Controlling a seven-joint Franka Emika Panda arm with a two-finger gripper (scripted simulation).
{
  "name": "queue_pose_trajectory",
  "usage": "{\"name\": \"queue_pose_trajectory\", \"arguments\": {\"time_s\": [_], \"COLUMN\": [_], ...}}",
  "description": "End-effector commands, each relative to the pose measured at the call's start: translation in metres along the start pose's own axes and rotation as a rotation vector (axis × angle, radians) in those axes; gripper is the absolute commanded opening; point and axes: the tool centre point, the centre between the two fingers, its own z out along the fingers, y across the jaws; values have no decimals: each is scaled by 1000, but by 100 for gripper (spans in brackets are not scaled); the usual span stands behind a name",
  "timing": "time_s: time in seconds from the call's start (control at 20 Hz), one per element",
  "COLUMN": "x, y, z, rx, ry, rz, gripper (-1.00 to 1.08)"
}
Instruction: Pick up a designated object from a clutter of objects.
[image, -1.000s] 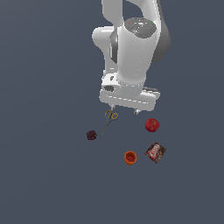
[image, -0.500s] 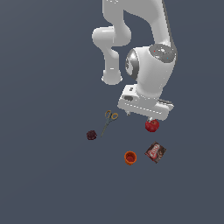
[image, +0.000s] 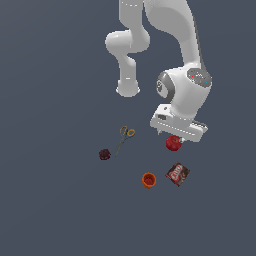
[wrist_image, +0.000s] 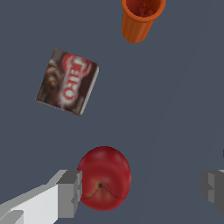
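Observation:
The designated object, a glossy red apple (image: 173, 143) (wrist_image: 104, 177), rests on the grey floor just under the arm's hand. My gripper (wrist_image: 140, 190) is open. In the wrist view the apple lies between the two fingers, close against one grey fingertip (wrist_image: 70, 193) and well apart from the other (wrist_image: 213, 187). In the exterior view the white hand (image: 179, 125) hides all but the tips of the fingers. The rest of the clutter of objects lies around it: an orange cup (image: 148, 180) (wrist_image: 140, 17), a brown-red snack packet (image: 177, 174) (wrist_image: 66, 81), yellow-handled scissors (image: 124, 138) and a dark maroon bumpy ball (image: 104, 154).
The arm's base (image: 128, 89) stands behind the scissors. All items lie on one flat dark grey floor (image: 55, 200).
The arm has swung toward the exterior view's right and lowered, from above the scissors to directly over the apple.

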Motion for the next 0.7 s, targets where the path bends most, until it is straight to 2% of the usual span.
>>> {"name": "queue_pose_trajectory", "arguments": {"time_s": [0.0,0.35,0.65], "x": [-12,-34,-42], "y": [-9,-25,-30], "z": [11,31,37], "rx": [4,11,13], "ry": [-1,-5,-7], "rz": [25,69,84], "gripper": [100,100,100]}}
